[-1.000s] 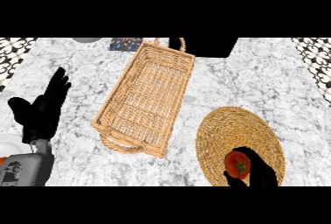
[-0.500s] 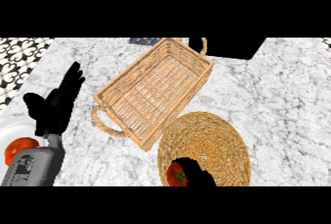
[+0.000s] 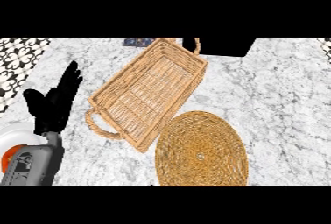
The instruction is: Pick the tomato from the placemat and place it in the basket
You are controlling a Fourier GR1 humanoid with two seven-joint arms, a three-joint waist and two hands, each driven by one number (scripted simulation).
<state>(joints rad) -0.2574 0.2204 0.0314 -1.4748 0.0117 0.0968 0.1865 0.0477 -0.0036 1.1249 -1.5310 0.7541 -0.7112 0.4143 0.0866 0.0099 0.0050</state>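
Note:
The woven rectangular basket [image 3: 147, 92] lies tilted across the middle of the marble counter, one handle near me and one at the far end. Just below and to its right lies the round woven placemat [image 3: 202, 153], bare on top. No tomato shows anywhere on the mat or in the basket. My left hand [image 3: 55, 103] rests open at the left edge, fingers pointing up, apart from the basket. My right hand is out of the view.
A white plate [image 3: 16, 135] with something orange on it sits at the lower left, partly behind my left forearm [image 3: 32, 166]. A black block [image 3: 218, 46] and a small dark patterned item [image 3: 139, 41] stand at the counter's far edge.
The view has swung, so the placemat now sits further left. The tomato and my right hand, seen at the mat's near edge before, have left the picture at the bottom.

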